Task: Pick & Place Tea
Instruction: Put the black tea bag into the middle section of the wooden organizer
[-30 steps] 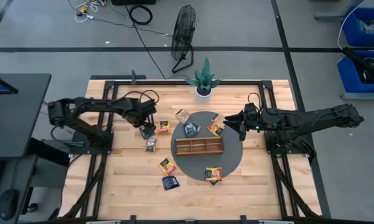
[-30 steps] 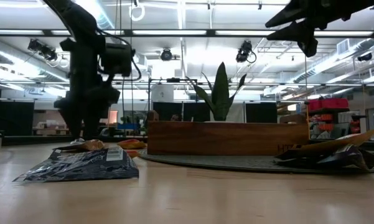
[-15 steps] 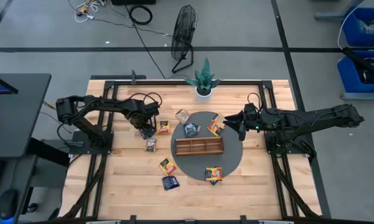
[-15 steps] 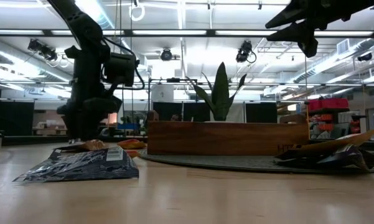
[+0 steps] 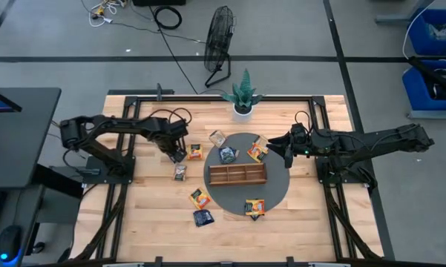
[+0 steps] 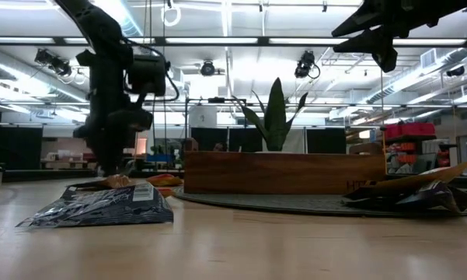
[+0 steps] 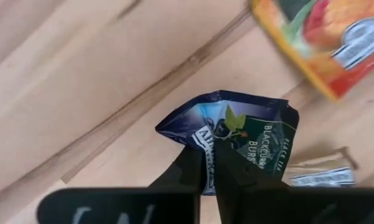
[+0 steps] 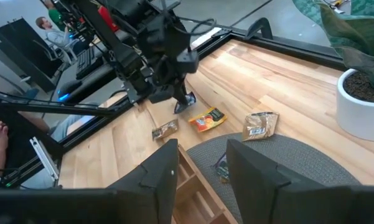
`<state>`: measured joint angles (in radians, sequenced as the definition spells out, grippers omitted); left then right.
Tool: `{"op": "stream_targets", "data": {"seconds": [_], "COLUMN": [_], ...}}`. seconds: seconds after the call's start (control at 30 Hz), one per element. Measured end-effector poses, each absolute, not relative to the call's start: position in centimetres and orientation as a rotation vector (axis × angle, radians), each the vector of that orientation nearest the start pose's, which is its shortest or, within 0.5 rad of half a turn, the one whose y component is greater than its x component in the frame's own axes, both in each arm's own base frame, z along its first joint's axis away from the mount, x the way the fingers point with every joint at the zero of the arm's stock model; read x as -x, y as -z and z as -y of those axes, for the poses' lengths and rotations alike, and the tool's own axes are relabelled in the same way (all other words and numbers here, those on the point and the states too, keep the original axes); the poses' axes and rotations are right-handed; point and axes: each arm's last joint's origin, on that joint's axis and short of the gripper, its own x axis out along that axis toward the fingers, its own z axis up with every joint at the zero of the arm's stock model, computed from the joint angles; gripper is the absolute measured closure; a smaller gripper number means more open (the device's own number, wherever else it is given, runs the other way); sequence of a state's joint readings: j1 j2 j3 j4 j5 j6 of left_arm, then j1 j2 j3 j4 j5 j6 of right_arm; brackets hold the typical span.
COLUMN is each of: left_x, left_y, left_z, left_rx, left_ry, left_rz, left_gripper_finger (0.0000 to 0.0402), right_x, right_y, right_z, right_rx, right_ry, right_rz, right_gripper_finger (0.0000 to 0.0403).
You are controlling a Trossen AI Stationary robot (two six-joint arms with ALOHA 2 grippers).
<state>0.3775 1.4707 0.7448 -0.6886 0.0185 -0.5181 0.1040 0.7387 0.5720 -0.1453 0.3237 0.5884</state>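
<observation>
My left gripper points straight down at the table's left middle, shut on a dark blue tea sachet. More tea lies around: orange sachets, a pale one and a dark blue one flat on the wood, with others on the round grey mat. The brown wooden tray stands on that mat. My right gripper hovers open, high over the mat's right edge. My left gripper pinches the dark blue sachet at one edge between its two fingers, coming from above and pointing down. The sachet is crumpled where the fingers meet it and spreads out beyond them. Whether it is clear of the wood I cannot tell.
A potted plant stands at the table's far edge. A pale sachet lies by the mat's far left rim. Bare wood stretches along the near edge. A person sits in the room beyond the table's left side.
My left gripper has sunk onto the dark blue sachet, shut on it and come up a little again, staying over the same spot. The sachet is now crumpled between its fingers.
</observation>
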Motion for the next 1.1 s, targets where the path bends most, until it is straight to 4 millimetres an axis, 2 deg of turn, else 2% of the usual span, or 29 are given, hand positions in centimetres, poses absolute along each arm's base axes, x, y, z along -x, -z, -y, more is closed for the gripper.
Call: {"op": "stream_targets", "data": {"seconds": [0.23, 0.43, 0.53, 0.63, 0.83, 1.1], "left_x": [-20.7, -20.6, -20.9, -21.3, -22.5, -24.5], "left_y": [-18.8, -23.3, -25.3, -26.5, -26.8, -26.2], "left_z": [-8.2, -8.3, -8.3, -8.1, -7.3, -5.7], "left_rx": [0.756, 0.829, 0.838, 0.843, 0.873, 0.863], "left_ry": [-0.686, -0.714, -0.704, -0.69, -0.64, -0.61], "left_rz": [-1.079, -0.655, -0.442, -0.303, -0.223, -0.194], "left_gripper_finger": [0.0385, 0.0382, 0.0384, 0.0385, 0.0385, 0.0385], "right_x": [-16.8, -18.1, -19.3, -20.6, -23.5, -27.7], "right_y": [-27.5, -28.1, -27.6, -27.0, -26.8, -27.9], "right_z": [-0.8, -0.9, -0.8, -0.6, 0.0, 1.2], "right_rx": [-0.53, -0.501, -0.523, -0.543, -0.539, -0.515], "right_ry": [0.289, 0.257, 0.287, 0.308, 0.328, 0.379], "right_rz": [-0.19, -0.09, -0.084, -0.081, -0.125, -0.187], "right_gripper_finger": [0.0259, 0.0259, 0.0259, 0.0259, 0.0248, 0.0189]}}
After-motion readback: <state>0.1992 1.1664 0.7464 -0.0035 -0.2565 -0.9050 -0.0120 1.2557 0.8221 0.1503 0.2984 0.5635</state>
